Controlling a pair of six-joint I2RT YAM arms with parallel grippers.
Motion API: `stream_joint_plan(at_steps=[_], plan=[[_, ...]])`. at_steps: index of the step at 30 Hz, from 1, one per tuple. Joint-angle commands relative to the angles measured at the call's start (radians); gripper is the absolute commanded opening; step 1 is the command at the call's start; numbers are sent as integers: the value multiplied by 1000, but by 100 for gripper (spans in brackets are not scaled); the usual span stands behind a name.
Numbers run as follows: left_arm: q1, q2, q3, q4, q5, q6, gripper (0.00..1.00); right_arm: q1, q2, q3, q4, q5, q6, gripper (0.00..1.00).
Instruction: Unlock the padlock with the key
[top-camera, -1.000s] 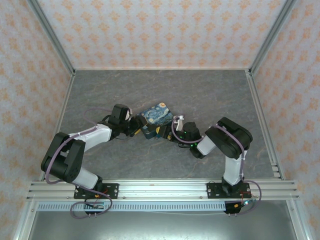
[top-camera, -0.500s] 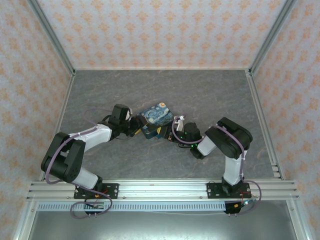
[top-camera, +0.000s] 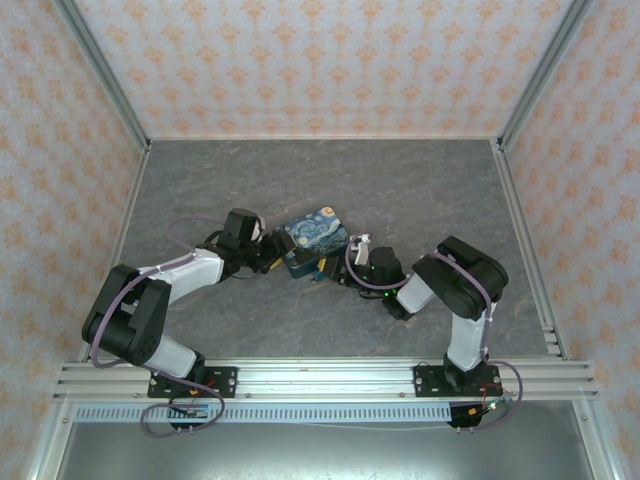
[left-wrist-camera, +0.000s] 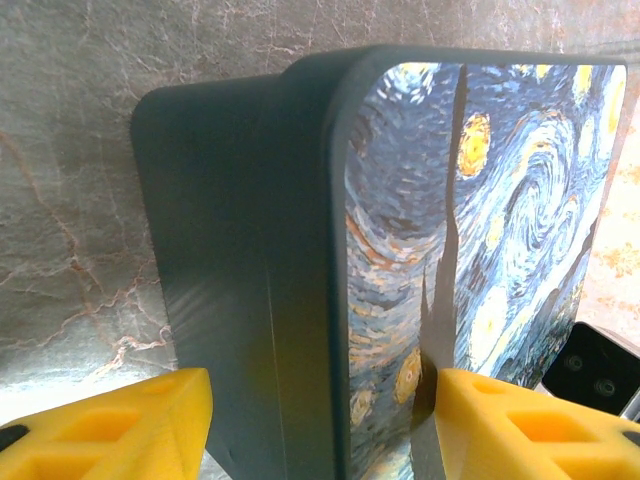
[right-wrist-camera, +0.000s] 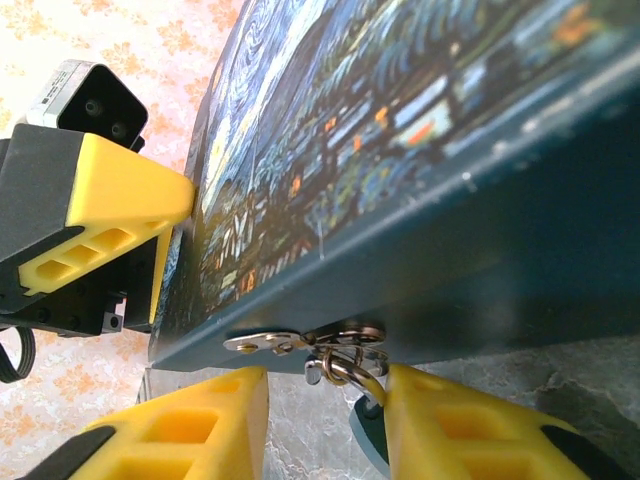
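The padlock hangs from a metal hasp (right-wrist-camera: 265, 342) on the near edge of the starry-night tin (top-camera: 315, 238). Its thin loop (right-wrist-camera: 345, 368) and a sliver of its teal body (right-wrist-camera: 368, 442) show in the right wrist view. My right gripper (right-wrist-camera: 328, 425) (top-camera: 336, 270) is open, one finger on each side of the loop, and the right finger covers most of the body. My left gripper (left-wrist-camera: 320, 430) (top-camera: 270, 258) is shut on the tin (left-wrist-camera: 300, 250) at its left end; one yellow finger (right-wrist-camera: 110, 215) presses the painted lid. I cannot make out the key.
The tin lies on the grey marbled floor (top-camera: 400, 190) in the middle of the cell. Patterned walls and aluminium posts (top-camera: 100, 70) close in the back and sides. The front rail (top-camera: 320, 378) carries both arm bases. The right arm's camera block (left-wrist-camera: 592, 368) sits beyond the tin.
The right wrist has shifted slightly right and towards the near edge, staying at the tin's hasp. The left arm and the tin have barely moved.
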Motion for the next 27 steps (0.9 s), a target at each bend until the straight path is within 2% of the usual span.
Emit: stream_joint_plan(at_steps=[1, 3, 9, 18, 27], plan=[[-5, 34, -30, -96, -63, -1, 60, 8, -46, -10, 35, -2, -26, 33], [-5, 36, -31, -97, -65, -2, 60, 8, -48, -13, 19, 5, -31, 33], [-6, 40, -33, -95, -65, -3, 60, 8, -51, -13, -8, 18, -31, 20], [-5, 27, -32, -102, -67, 0, 60, 7, -54, -7, -37, 29, -29, 7], [-6, 7, -40, -124, -85, 7, 60, 6, -82, -24, -35, 102, 23, 0]])
